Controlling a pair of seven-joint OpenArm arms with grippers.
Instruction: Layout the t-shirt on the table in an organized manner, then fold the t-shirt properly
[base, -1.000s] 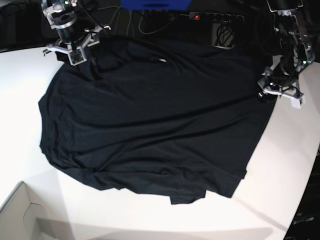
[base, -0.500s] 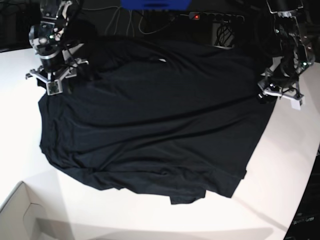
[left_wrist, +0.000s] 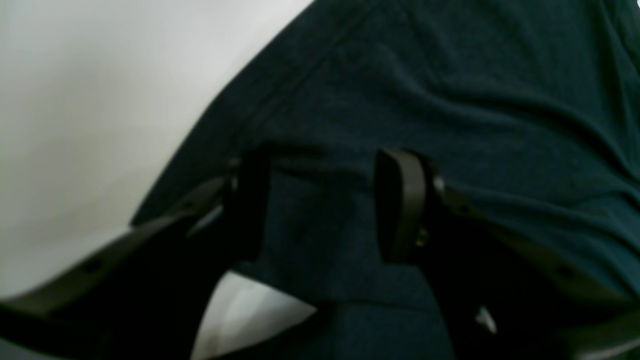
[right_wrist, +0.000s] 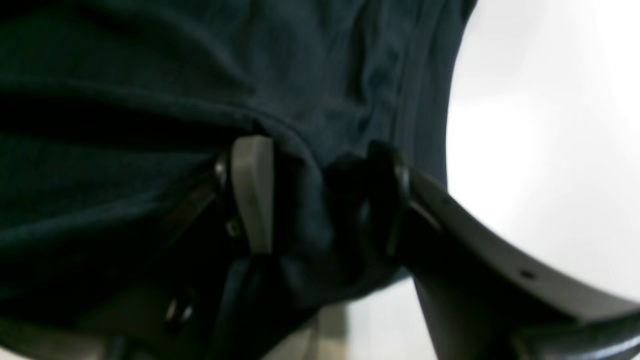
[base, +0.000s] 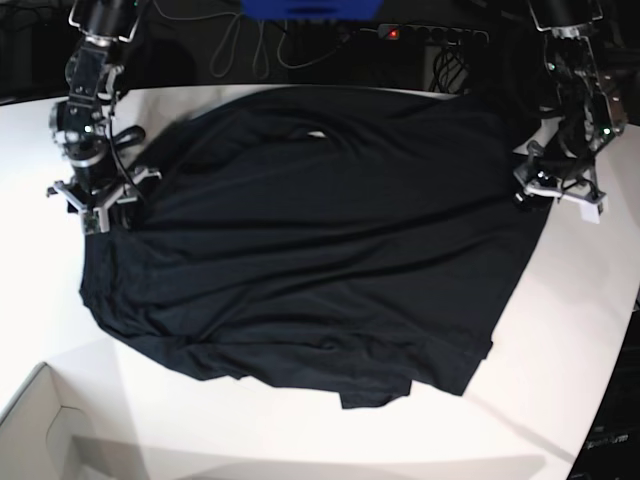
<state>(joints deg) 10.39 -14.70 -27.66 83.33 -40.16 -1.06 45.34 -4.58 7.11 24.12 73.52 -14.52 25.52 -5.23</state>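
Both jaws half open at the t-shirt (base: 310, 250): right gripper (base: 95, 205), left gripper (base: 555, 195) at opposite edges, cloth stretched between across the worktop (base: 590, 310).

The t-shirt (base: 310, 250) is soft, matt black cloth, wrinkled; the desk (base: 590, 300) is smooth matt white; a cardboard box (base: 40, 430) looks pale, papery.

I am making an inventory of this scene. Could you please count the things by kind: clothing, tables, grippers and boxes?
Clothing: 1, the t-shirt
Tables: 1, the table
Grippers: 2, the left gripper and the right gripper
Boxes: 1, the cardboard box, only a corner visible
Total: 5
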